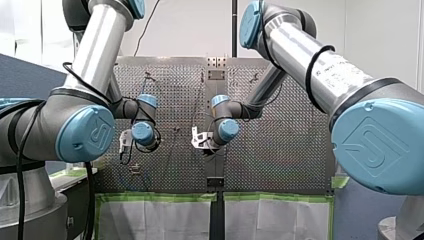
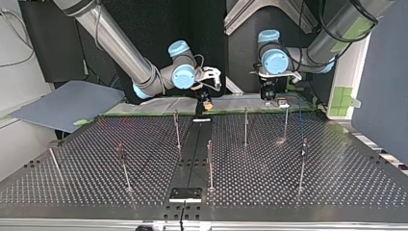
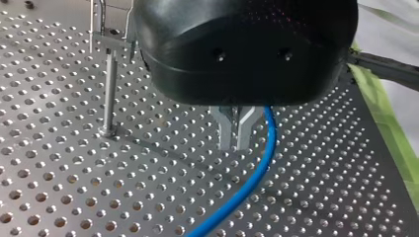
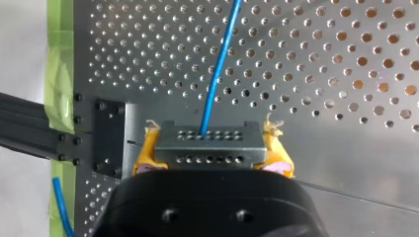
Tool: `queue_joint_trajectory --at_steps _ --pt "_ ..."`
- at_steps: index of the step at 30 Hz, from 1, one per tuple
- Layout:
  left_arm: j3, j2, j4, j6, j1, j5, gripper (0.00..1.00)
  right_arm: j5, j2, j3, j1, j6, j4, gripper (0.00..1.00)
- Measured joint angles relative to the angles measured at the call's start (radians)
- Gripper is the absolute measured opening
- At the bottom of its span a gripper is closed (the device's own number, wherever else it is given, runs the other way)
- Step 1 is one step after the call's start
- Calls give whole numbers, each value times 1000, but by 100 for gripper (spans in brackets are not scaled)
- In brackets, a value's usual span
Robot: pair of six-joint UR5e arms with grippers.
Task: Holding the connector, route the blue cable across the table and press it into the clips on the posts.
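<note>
So far, your right gripper (image 4: 211,154) is clamped on the connector (image 4: 207,140), blue cable (image 4: 220,74) running ahead of it; your left gripper (image 3: 232,143) is narrow, cable just beside; no post (image 3: 109,89) looks clipped yet.

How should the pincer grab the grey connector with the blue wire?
Grip the connector by its two short flat ends, coming from the back, opposite the holed face where the blue cable leaves. My right pincer holds it just so: yellow pads on each end, cable running free ahead.
</note>
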Motion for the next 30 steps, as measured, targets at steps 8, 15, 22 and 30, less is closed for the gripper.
queue_joint_trajectory --at_steps 8,15,22,30 --pt "-9 19 4 -8 1 19 0 3 -11 -11 -8 -6 10 0" --pt "-24 78 49 -65 -11 -1 0 17 -67 -25 -18 30 16 0" --pt "-37 138 91 -121 -13 -16 0 20 -134 -21 -16 42 17 0" --pt "-4 128 106 -120 -26 17 0 22 -163 -6 -13 42 15 0"
